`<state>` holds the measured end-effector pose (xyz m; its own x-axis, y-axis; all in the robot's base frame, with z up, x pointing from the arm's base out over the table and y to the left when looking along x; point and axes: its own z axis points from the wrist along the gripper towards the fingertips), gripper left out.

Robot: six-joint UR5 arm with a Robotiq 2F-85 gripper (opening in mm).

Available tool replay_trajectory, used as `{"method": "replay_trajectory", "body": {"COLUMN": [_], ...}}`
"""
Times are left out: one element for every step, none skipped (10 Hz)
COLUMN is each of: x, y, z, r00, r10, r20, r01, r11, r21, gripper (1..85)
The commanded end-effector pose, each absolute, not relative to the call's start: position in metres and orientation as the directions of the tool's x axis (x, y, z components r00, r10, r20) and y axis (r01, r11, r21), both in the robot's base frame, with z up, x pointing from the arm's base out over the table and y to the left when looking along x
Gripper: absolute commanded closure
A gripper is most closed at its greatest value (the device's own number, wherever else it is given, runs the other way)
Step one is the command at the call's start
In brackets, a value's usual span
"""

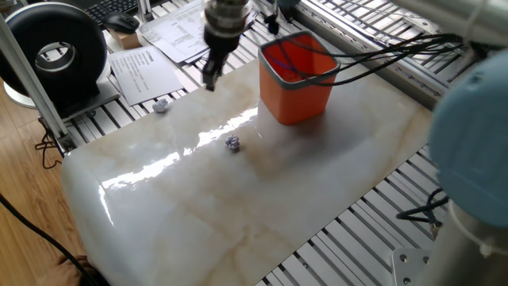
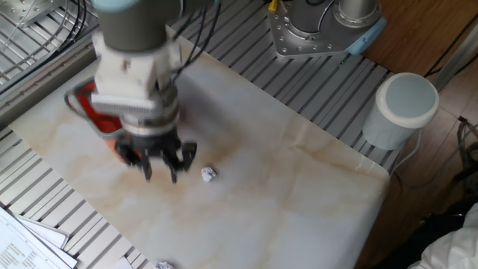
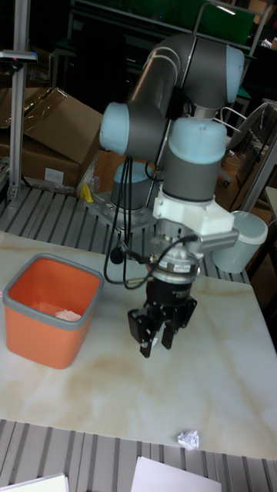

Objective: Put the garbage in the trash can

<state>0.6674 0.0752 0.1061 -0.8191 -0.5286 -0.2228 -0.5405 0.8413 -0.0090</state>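
Note:
The orange trash can point(image 1: 298, 87) stands at the far side of the marble table; in the tall fixed view a cream scrap point(image 3: 68, 314) lies on its floor. One bluish-white paper ball point(image 1: 232, 143) rests mid-table, and a second one point(image 1: 161, 105) sits on the marble right at the table's edge. My gripper point(image 1: 210, 77) hangs open and empty above the table, left of the can and apart from both balls. From the other side it point(image 2: 160, 166) hovers just left of the mid-table ball point(image 2: 209, 174) and covers most of the can point(image 2: 88, 110).
Printed paper sheets point(image 1: 143, 70) and a black round device point(image 1: 51, 52) lie past the table's left end. A white cylinder point(image 2: 403, 108) stands off the far corner. Cables point(image 1: 381, 48) run over the metal slats behind the can.

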Motion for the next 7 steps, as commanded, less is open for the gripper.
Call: {"method": "replay_trajectory", "body": {"x": [0.683, 0.683, 0.685, 0.692, 0.705, 0.716, 0.723], "y": [0.091, 0.093, 0.095, 0.096, 0.103, 0.112, 0.120], "z": [0.089, 0.090, 0.090, 0.086, 0.076, 0.071, 0.072], "r00": [-0.815, -0.821, -0.836, -0.845, -0.847, -0.853, -0.855], "r10": [-0.530, -0.517, -0.488, -0.469, -0.460, -0.448, -0.444], "r20": [-0.235, -0.241, -0.250, -0.258, -0.264, -0.269, -0.268], "r01": [-0.543, -0.533, -0.507, -0.488, -0.479, -0.469, -0.465], "r11": [0.839, 0.846, 0.862, 0.873, 0.878, 0.883, 0.885], "r21": [-0.009, 0.003, 0.012, 0.013, 0.008, 0.014, 0.016], "gripper": [38.0, 32.7, 27.7, 27.0, 26.7, 26.7, 26.7]}}
